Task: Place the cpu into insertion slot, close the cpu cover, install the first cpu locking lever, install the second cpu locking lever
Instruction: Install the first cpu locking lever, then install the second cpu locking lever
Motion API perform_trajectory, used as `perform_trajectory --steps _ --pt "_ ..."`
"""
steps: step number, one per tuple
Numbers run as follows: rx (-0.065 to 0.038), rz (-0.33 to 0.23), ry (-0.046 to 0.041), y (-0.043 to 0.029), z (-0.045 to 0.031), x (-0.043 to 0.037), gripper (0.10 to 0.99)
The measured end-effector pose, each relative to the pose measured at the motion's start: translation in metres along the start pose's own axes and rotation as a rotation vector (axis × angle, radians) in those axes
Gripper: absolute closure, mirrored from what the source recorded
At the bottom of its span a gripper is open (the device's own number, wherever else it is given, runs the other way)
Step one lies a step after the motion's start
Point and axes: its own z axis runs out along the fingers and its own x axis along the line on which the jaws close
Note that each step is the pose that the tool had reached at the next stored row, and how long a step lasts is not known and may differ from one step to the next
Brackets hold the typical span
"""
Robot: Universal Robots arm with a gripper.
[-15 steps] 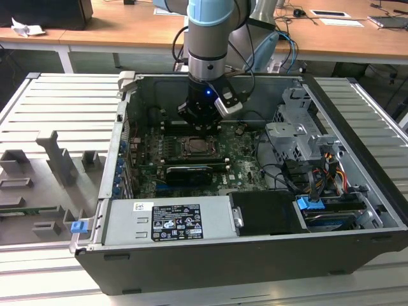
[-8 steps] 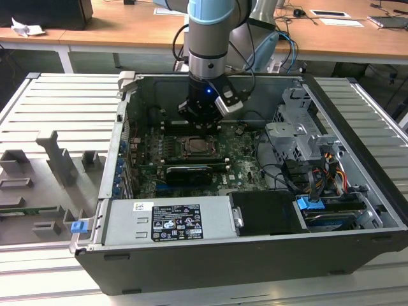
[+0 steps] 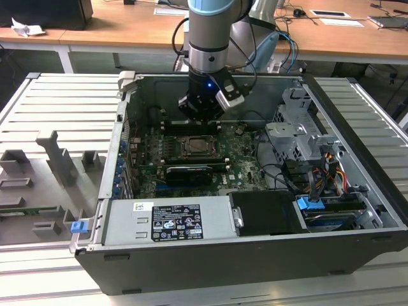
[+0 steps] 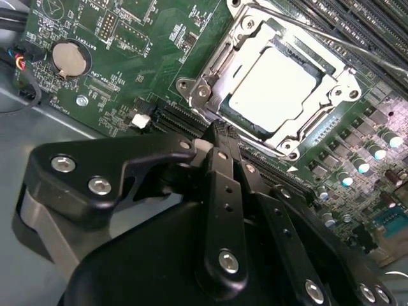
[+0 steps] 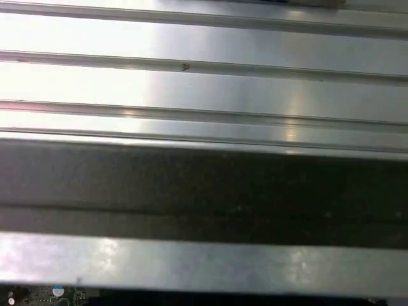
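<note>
The cpu [image 4: 271,86], a small flat square chip with a pale silvery metal face, lies seated in the insertion slot [image 4: 210,67], the square silver-rimmed socket on the green circuit board [image 4: 127,38]. The cpu cover [image 4: 328,76], a thin silver metal frame plate with a large middle window, lies flat over the chip, whose face shows through the window. In the exterior view the insertion slot [image 3: 193,147] sits near the middle of the open dark computer case [image 3: 210,261], which rests on a ribbed grey metal worktop [image 3: 57,108].

The black gripper [image 4: 220,131] hangs just beside a corner of the socket in the second wrist view, its tips pressed together with nothing between them. In the exterior view the gripper [image 3: 201,113] is low inside the case, just behind the socket, under the grey arm [image 3: 207,38].

A round silver coin battery [image 4: 69,56] sits on the board well apart from the socket. A grey power supply box with a black label [image 3: 172,221] lies along the case's near wall. The first wrist view faces ribbed silver metal panels [image 5: 204,83].
</note>
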Motion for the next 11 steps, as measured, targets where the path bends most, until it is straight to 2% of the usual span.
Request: perform_trajectory --steps 9,11 --pt "0.0 0.0 0.0 -0.0027 -0.0001 0.0001 0.98" --pt "0.0 0.0 0.0002 -0.0052 -0.0002 0.0003 0.98"
